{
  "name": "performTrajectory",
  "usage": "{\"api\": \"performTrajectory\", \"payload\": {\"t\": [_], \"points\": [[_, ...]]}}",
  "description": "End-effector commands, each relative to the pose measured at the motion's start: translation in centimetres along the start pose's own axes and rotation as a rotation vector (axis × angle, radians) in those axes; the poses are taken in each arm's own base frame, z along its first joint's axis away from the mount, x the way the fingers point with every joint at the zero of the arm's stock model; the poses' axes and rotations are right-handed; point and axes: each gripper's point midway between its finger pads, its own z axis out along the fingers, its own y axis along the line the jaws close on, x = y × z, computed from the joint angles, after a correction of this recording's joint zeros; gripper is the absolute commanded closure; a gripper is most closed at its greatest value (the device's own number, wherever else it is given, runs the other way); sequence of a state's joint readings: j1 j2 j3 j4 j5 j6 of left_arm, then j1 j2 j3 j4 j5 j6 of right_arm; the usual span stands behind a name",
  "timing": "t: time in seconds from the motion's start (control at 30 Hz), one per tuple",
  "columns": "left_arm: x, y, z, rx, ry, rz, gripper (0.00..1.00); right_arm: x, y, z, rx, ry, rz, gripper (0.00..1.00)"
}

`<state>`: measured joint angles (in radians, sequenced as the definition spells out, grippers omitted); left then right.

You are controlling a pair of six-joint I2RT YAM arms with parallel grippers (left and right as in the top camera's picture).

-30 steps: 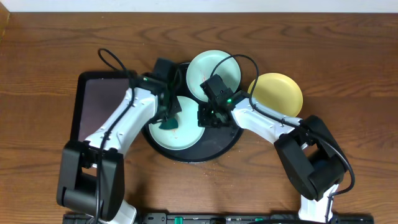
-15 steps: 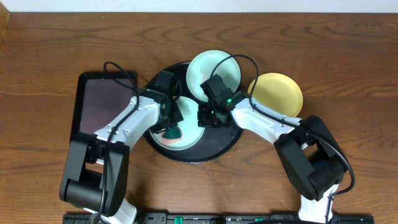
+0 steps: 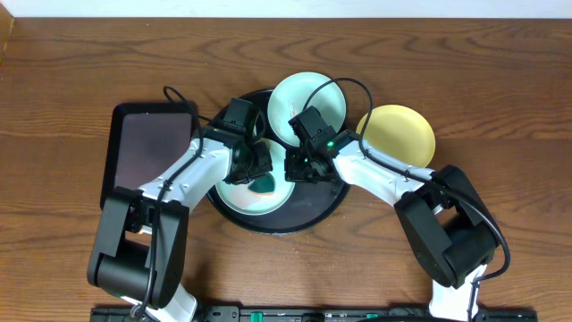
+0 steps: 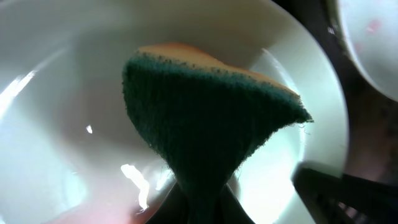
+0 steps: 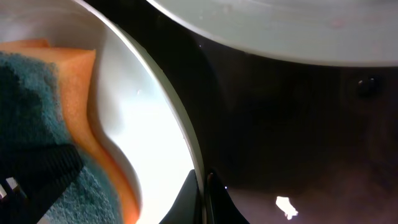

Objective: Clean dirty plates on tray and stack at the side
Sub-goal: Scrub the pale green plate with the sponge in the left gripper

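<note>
The aqua plate (image 3: 241,195) I'm working on lies on the round black tray (image 3: 315,211), at the centre of the overhead frame. My left gripper (image 4: 199,208) is clamped on a green-and-orange sponge (image 4: 205,112) resting in it, and my right gripper (image 5: 200,190) pinches its right rim. A second aqua plate (image 3: 308,100) overlaps the tray's upper edge. The yellow plate (image 3: 398,132) sits on the table (image 3: 500,80) to the right.

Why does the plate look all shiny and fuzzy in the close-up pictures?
Left wrist: the sponge is close and fairly sharp, the plate behind it soft, with white glints of light. Right wrist: glare whitens that plate's inside, and the glossy tray shows dark reflections. Overhead: sharp and evenly lit, nothing fuzzy.
</note>
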<state>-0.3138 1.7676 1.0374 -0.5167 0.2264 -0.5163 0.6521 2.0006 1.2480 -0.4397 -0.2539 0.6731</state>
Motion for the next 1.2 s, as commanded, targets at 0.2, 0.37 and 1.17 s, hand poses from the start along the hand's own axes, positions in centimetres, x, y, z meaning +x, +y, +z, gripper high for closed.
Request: {"api": "performTrajectory", "payload": {"t": [0.2,0.37,1.17], "points": [[0.5,6.3,-0.9,-0.336,-0.044,-0.170,0.93,-0.5,0.5,-0.1,-0.023,-0.004,0.003,0.99],[1.4,7.9,-1.8,-0.431,-0.013,-0.164,0.93,-0.5,0.5,-0.1,-0.022,-0.003,0.003,0.99],[-3.6,4.4,-0.9,-0.273,-0.163,0.089,0.92,-0.8,0.5,-0.2,-0.038,-0.002,0.008,0.99]]}}
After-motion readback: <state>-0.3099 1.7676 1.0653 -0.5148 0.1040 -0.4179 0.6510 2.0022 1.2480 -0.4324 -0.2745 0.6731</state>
